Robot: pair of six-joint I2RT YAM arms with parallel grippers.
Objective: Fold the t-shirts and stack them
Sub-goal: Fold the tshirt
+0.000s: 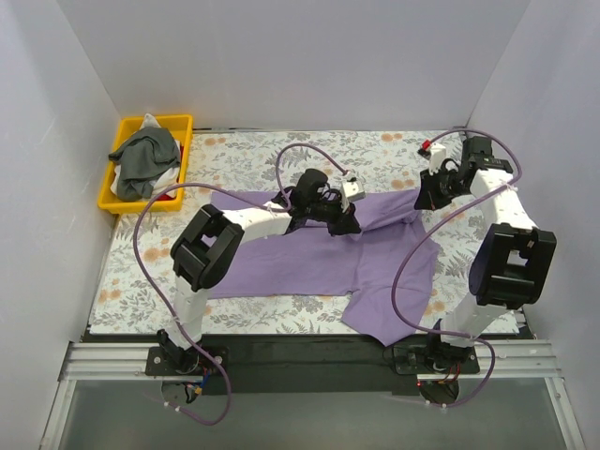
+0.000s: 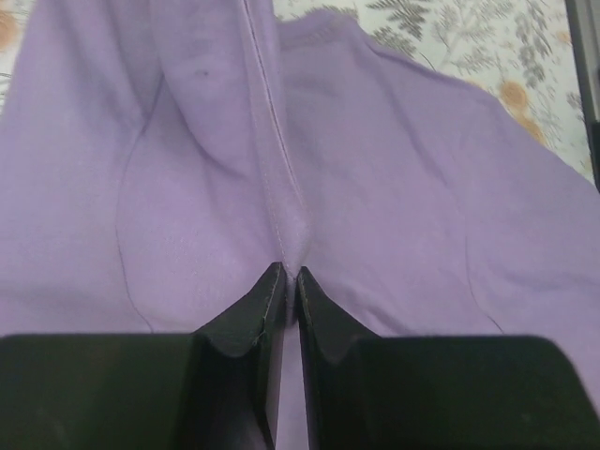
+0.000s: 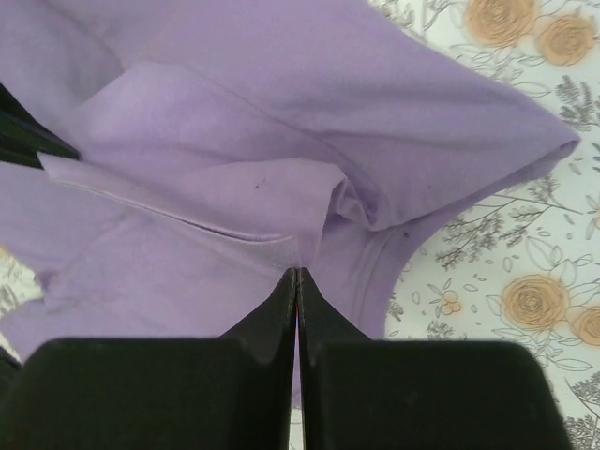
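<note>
Top external: lilac t-shirt (image 1: 309,267) is spread across the middle of the table (image 1: 244,155), 1 flap reaching the near edge. Left gripper (image 1: 347,225) is pinched on a seam ridge at its far edge, jaws barely parted. Right gripper (image 1: 424,202) is clenched on cloth at the far-right corner. Dark grey-green t-shirt (image 1: 145,159) is heaped in the yellow tray (image 1: 169,119), far left.

No legible text, label, number or sign anywhere in view.
</note>
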